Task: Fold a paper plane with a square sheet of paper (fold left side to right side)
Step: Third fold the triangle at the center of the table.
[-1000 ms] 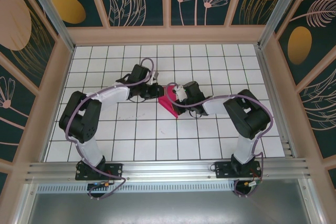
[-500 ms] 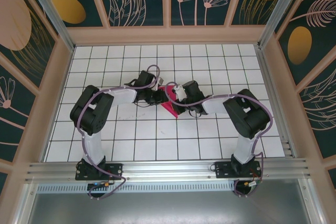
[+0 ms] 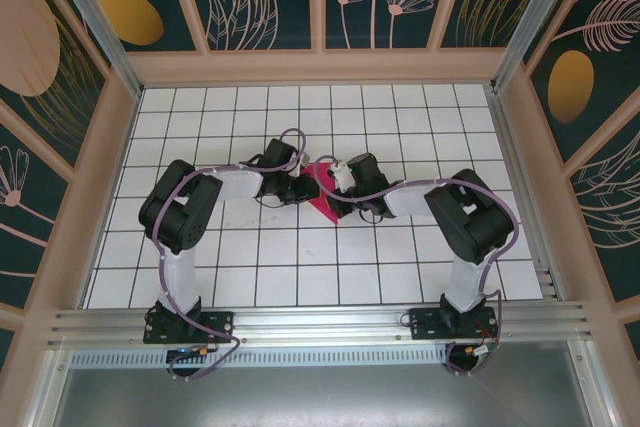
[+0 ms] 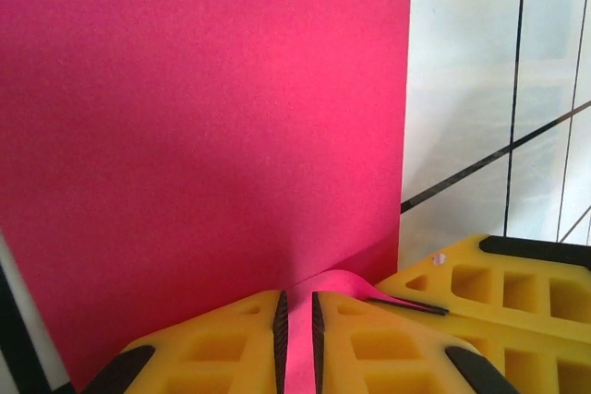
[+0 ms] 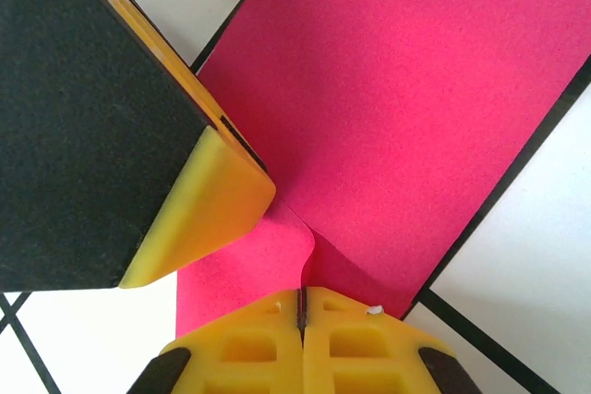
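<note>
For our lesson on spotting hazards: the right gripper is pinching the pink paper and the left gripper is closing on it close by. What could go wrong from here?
1. The right gripper pinches the pink sheet and the left gripper is closing on it close by; pulling apart might tear it.
2. The sheet buckles at the pinch, so a stray crease could set there.
3. The grippers stand very near each other and might collide.

Seen from my remote console: the square sheet of paper (image 3: 322,199), magenta-pink and matte, lies near the middle of the white gridded table (image 3: 250,267), a small angular patch from above. It rests mostly flat, one edge curling up into a small lip.
</note>
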`<state>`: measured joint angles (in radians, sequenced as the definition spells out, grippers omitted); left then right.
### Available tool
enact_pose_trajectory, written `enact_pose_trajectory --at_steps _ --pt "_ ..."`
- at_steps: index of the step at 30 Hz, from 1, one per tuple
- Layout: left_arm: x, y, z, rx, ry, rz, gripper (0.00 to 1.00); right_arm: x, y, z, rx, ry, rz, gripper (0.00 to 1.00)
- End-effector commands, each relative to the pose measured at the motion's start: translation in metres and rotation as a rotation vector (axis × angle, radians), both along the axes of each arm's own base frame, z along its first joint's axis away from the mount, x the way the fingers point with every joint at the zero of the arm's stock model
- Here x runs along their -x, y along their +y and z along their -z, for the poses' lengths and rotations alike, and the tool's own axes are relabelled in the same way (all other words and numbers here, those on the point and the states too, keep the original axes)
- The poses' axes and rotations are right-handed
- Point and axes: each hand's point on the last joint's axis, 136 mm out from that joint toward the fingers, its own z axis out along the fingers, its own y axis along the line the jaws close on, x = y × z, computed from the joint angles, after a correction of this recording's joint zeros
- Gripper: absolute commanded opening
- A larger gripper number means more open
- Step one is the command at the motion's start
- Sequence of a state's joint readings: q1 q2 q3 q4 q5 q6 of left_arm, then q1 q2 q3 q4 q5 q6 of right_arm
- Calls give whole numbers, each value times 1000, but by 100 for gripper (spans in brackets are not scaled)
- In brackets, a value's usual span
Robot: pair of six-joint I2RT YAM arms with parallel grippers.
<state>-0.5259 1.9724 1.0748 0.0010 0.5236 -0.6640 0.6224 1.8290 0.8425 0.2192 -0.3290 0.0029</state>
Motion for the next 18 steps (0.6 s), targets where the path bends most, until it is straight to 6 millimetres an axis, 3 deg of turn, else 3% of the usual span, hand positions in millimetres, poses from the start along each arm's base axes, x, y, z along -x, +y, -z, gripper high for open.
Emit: enact_pose_trajectory --at_steps 1,4,10,13,18 --pt "9 8 22 -52 30 -10 19 18 -11 28 76 109 -6 0" --pt "13 10 31 -71 42 -11 19 9 -3 8 35 82 0 3" --pt "18 15 40 -95 55 -13 18 -13 -5 -52 -66 -5 62 32" --pt "19 14 41 -99 54 -13 18 -7 -7 -69 -103 -4 61 39" --pt "17 12 38 -100 45 -11 18 28 4 -69 -204 136 -1 38"
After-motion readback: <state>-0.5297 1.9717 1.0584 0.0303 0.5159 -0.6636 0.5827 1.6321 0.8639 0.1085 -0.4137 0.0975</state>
